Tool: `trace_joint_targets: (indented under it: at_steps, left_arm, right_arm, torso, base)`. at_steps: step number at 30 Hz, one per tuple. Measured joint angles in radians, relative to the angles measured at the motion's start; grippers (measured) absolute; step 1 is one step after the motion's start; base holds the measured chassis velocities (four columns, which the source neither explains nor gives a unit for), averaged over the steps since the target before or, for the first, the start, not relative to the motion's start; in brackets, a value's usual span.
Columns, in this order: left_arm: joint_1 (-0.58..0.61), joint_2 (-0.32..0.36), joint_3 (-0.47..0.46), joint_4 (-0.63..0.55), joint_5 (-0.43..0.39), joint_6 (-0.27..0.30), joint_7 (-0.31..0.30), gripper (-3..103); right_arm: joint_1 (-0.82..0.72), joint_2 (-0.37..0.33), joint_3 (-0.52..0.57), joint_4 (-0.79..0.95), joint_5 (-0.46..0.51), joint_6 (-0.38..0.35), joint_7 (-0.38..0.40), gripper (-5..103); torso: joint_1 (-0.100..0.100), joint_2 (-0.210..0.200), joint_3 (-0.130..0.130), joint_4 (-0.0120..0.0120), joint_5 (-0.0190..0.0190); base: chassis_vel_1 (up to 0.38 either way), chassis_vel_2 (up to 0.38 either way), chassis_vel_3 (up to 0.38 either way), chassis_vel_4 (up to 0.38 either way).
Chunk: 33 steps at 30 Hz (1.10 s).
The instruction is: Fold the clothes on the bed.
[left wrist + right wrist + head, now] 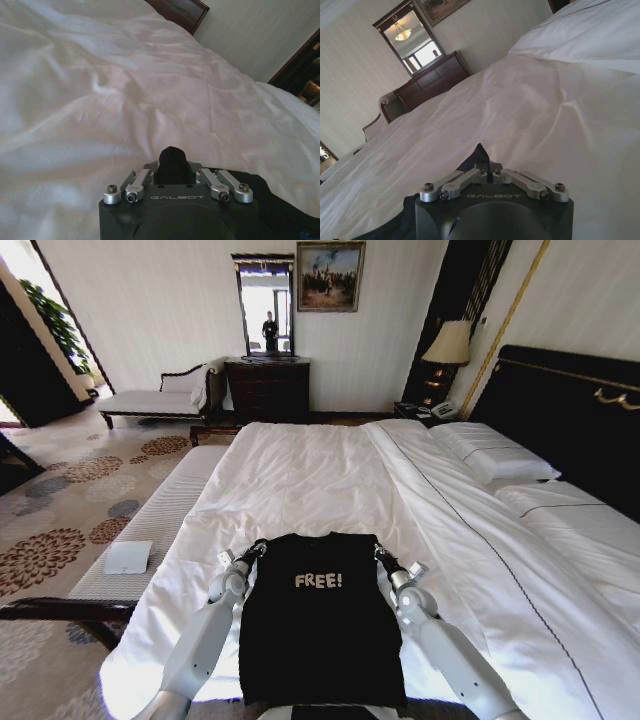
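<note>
The bed (330,480) spreads wide beyond both hands, its white duvet rumpled ahead of them and its pillows (495,455) off past the right hand, against the dark headboard (570,410); the T-shirt (320,615) lies flat on the near part of the bed between the two hands, the white "FREE!" lettering facing up just behind their level, its body running back from them toward the robot; the left hand (252,551) sits at the shirt's far left corner, closing on a bunch of black cloth that stands up between its fingers (145,176) in the left wrist view; the right hand (382,556) sits at the far right corner, clamped on the shirt, a small peak of black fabric (479,152) rising between its closed fingers (470,175) in the right wrist view; both hands rest low on the duvet, level with each other, the shirt's top edge stretched straight between them.
</note>
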<state>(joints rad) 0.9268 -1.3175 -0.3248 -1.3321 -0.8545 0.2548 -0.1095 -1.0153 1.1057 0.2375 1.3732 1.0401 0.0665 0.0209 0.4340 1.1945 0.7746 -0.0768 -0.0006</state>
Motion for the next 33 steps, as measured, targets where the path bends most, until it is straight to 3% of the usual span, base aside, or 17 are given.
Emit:
trace_joint_targets:
  at_steps: [1,9,18,26,33]
  left_arm:
    - [0.000,0.000,0.000,0.000,0.000,0.000,0.000,32]
    - [-0.001,0.008,-0.010,-0.008,-0.006,-0.009,-0.002,2]
    - [-0.042,0.054,-0.026,-0.054,-0.053,-0.008,-0.007,0]
    - [-0.111,0.140,-0.027,-0.187,-0.173,0.013,-0.026,0]
    - [-0.221,0.174,0.009,-0.197,-0.234,0.024,-0.033,0]
  right_arm:
    - [0.000,0.000,0.000,0.000,0.000,0.000,0.000,0]
    - [0.003,0.001,-0.001,0.007,-0.003,0.005,0.006,0]
    - [-0.004,-0.049,0.008,0.112,0.009,0.012,0.007,0]
    - [0.039,-0.134,0.016,0.200,0.056,0.081,-0.097,0]
    - [0.137,-0.174,0.004,0.198,0.147,0.102,-0.113,0]
  torso:
    - [0.000,0.000,0.000,0.0000,0.0000]
    - [0.000,0.000,0.000,-0.0001,-0.0001]
    - [0.000,0.000,0.000,-0.0001,-0.0003]
    - [0.000,0.000,0.000,0.0001,-0.0001]
    - [0.000,0.000,0.000,0.0000,0.0000]
  base:
    - [0.000,0.000,0.000,0.000]
    - [0.000,0.000,0.000,0.000]
    - [0.000,0.000,0.000,0.000]
    - [0.000,0.000,0.000,0.000]
    - [0.000,0.000,0.000,0.000]
